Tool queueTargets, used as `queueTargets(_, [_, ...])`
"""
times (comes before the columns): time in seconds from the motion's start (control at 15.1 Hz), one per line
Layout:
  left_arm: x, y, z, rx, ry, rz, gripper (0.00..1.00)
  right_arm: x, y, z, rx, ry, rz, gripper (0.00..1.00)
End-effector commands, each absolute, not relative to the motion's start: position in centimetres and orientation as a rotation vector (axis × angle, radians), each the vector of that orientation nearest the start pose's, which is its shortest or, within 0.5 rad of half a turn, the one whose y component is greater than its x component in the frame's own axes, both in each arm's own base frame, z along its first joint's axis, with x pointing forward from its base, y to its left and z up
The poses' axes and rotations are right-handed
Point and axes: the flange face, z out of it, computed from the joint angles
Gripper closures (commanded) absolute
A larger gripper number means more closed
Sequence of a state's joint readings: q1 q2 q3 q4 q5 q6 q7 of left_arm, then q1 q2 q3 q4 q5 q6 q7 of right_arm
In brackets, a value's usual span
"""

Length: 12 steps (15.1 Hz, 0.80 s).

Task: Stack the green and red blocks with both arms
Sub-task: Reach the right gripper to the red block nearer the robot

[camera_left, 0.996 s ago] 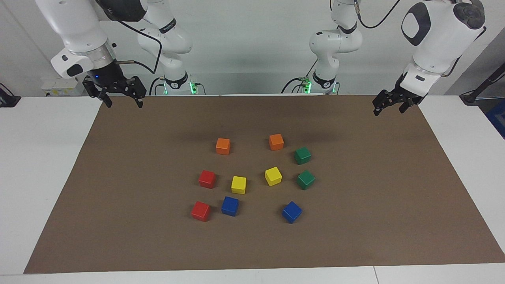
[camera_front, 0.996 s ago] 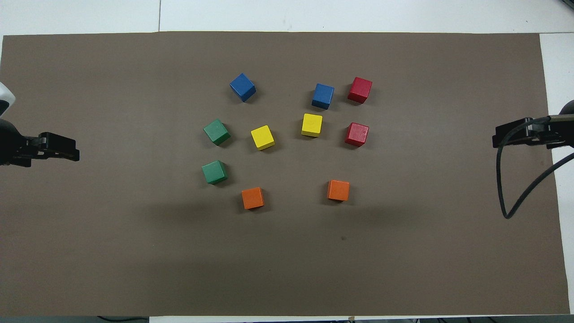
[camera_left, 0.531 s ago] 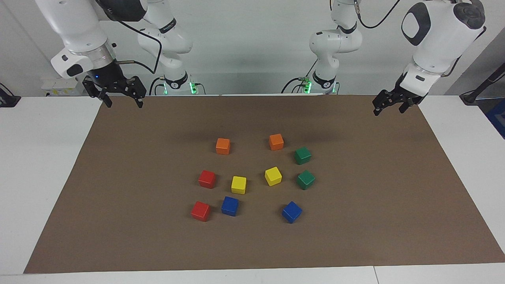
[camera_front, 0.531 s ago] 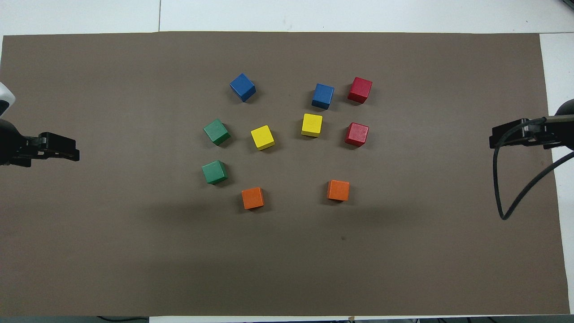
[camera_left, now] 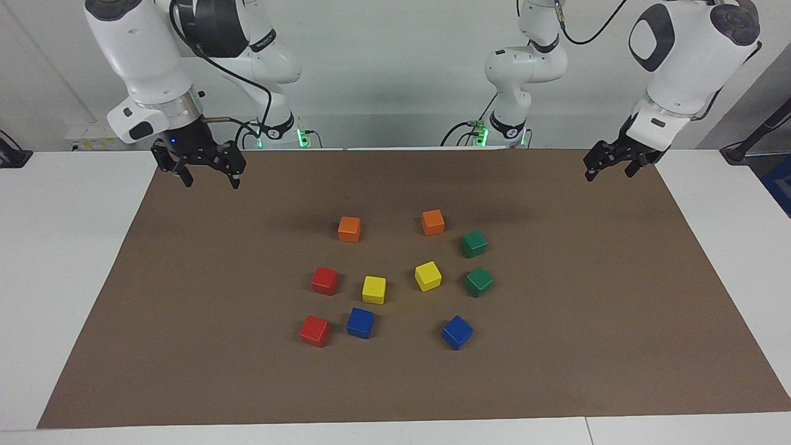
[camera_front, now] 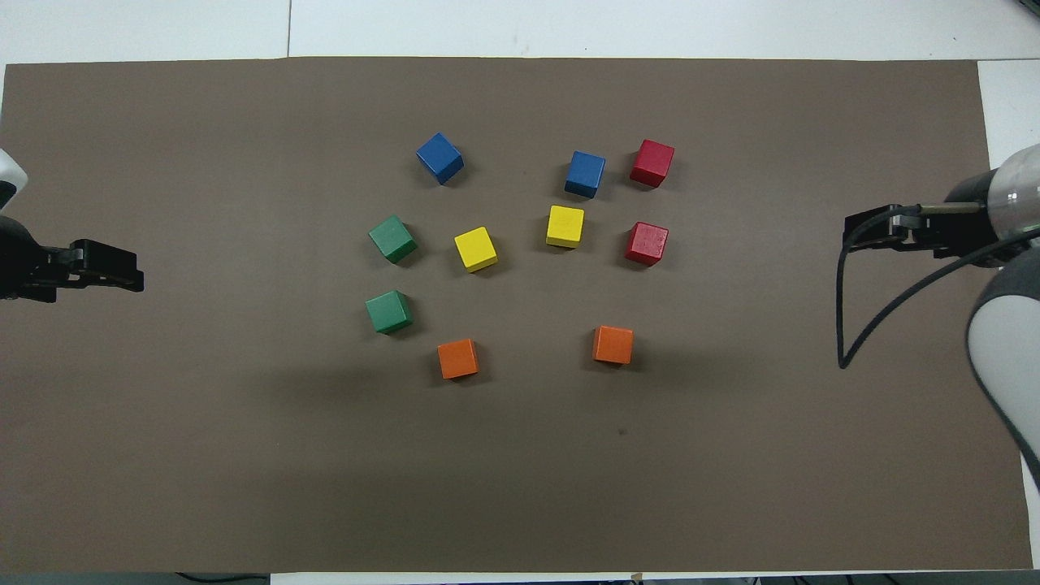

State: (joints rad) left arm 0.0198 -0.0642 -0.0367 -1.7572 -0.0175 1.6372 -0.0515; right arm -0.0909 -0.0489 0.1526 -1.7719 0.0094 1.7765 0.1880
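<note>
Two green blocks [camera_left: 474, 243] [camera_left: 479, 281] lie on the brown mat toward the left arm's end; they also show in the overhead view [camera_front: 389, 312] [camera_front: 392, 239]. Two red blocks [camera_left: 324, 280] [camera_left: 314, 330] lie toward the right arm's end, also seen from overhead [camera_front: 647, 243] [camera_front: 652, 162]. All four lie apart, none stacked. My right gripper [camera_left: 210, 179] [camera_front: 873, 231] is open and empty, in the air over the mat's edge at its own end. My left gripper [camera_left: 609, 172] [camera_front: 114, 268] is open and empty, waiting over the mat's edge at its end.
Two orange cubes [camera_left: 349, 228] [camera_left: 432, 222] lie nearest to the robots. Two yellow cubes [camera_left: 374, 289] [camera_left: 427, 275] lie between the red and green pairs. Two blue cubes [camera_left: 359, 322] [camera_left: 457, 332] lie farthest from the robots. The brown mat [camera_left: 618, 309] covers the table.
My right gripper has moved in over the mat toward the blocks and a little lower. The left arm and all the blocks have not moved.
</note>
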Motion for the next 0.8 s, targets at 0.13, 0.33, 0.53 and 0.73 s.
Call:
queueTargets(0.13, [53.2, -0.8, 58.1, -3.131, -0.052, 0.079, 0.00, 56.7, 8.9, 50.1, -3.059, 0.526, -0.062, 0.00])
queueTargets(0.33, [53.2, -0.8, 58.1, -3.131, -0.052, 0.079, 0.00, 58.7, 11.6, 45.8, -3.009, 0.671, -0.069, 0.00])
queueTargets(0.53, [53.2, -0.8, 58.1, -3.131, -0.052, 0.079, 0.00, 59.7, 14.4, 43.2, -3.016, 0.649, -0.067, 0.00])
queueTargets(0.73, [53.2, -0.8, 58.1, -3.131, -0.052, 0.079, 0.00, 60.1, 17.2, 40.4, -3.024, 0.605, -0.065, 0.00])
